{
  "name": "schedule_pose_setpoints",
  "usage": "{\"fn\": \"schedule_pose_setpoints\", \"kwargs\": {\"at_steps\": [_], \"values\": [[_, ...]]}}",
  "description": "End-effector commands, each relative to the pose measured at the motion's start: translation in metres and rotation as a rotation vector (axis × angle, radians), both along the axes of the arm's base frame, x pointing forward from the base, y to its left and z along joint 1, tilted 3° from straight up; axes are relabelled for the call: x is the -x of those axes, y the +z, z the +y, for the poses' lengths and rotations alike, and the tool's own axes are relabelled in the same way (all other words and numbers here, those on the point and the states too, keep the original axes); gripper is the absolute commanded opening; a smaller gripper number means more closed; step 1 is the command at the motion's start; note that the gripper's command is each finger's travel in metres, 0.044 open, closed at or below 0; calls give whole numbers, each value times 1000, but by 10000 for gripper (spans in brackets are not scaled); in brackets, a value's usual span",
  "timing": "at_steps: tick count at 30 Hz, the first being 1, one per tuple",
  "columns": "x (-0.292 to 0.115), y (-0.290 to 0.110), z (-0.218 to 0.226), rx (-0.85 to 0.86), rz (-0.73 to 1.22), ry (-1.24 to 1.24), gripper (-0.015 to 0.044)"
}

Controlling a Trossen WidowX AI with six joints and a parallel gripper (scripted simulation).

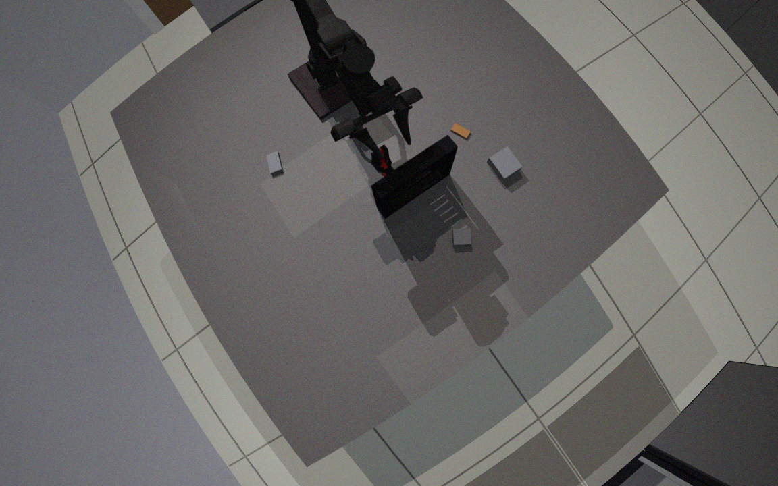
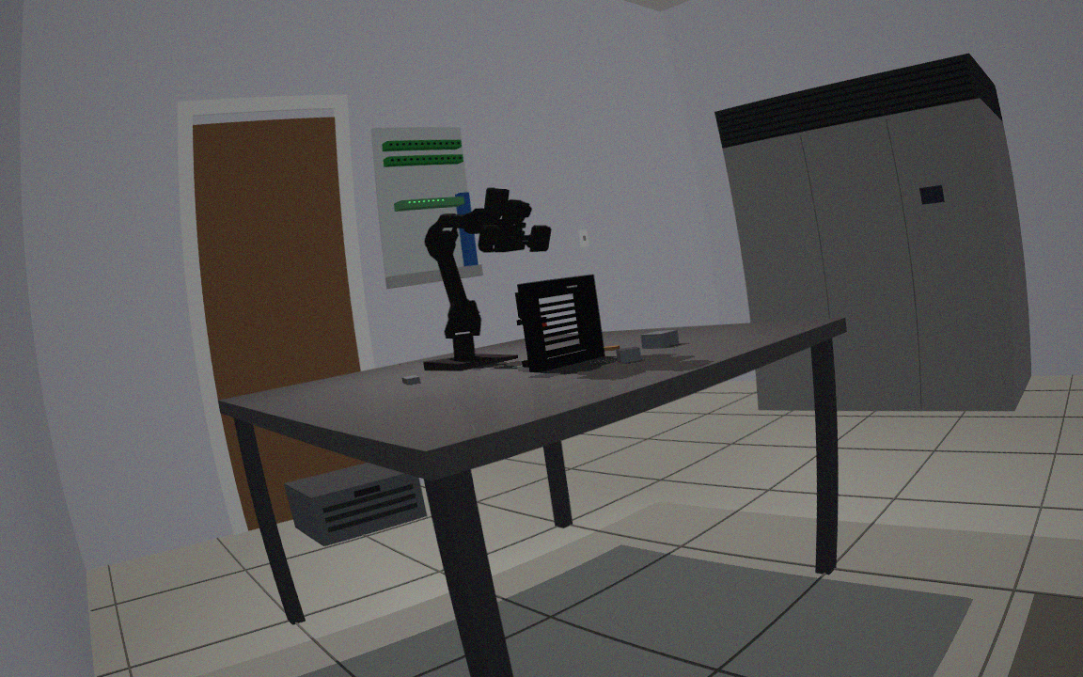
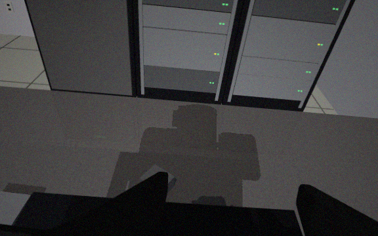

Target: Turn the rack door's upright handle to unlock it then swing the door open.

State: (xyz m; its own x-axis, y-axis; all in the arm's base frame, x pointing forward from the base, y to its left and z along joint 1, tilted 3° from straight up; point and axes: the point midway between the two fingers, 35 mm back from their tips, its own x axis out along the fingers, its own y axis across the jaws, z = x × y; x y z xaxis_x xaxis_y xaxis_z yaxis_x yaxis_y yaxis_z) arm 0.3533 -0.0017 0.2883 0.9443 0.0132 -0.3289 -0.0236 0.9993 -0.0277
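Observation:
The black rack (image 1: 419, 183) (image 2: 591, 320) (image 3: 209, 219) stands upright on the table, and its top edge crosses the bottom of the wrist view. Its door looks closed against the frame. The red and black handle (image 1: 383, 160) is on the arm's side of the rack, near one side edge; a bit of red also shows through the rack's slots (image 2: 543, 322) in the exterior view. My gripper (image 1: 394, 146) (image 3: 231, 187) is open with nothing held, its fingers above the handle and rack top. One finger overlaps the handle's end in the top view; contact cannot be told. The handle is hidden in the wrist view.
A larger grey block (image 1: 504, 162) (image 2: 659, 338) and an orange block (image 1: 460, 130) lie beyond one side of the rack. A small grey block (image 1: 461, 237) (image 2: 629, 354) lies behind it. A pale block (image 1: 274, 163) (image 2: 411, 379) lies off the other side.

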Motion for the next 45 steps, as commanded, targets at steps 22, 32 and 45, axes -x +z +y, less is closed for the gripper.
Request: {"fn": "schedule_pose_setpoints", "kwargs": {"at_steps": [22, 32, 45], "values": [[-11, -33, -7, 30, 503, 28, 287], [-4, -43, -9, 31, 707, 45, 287], [12, -51, -12, 22, 972, 73, 287]]}}
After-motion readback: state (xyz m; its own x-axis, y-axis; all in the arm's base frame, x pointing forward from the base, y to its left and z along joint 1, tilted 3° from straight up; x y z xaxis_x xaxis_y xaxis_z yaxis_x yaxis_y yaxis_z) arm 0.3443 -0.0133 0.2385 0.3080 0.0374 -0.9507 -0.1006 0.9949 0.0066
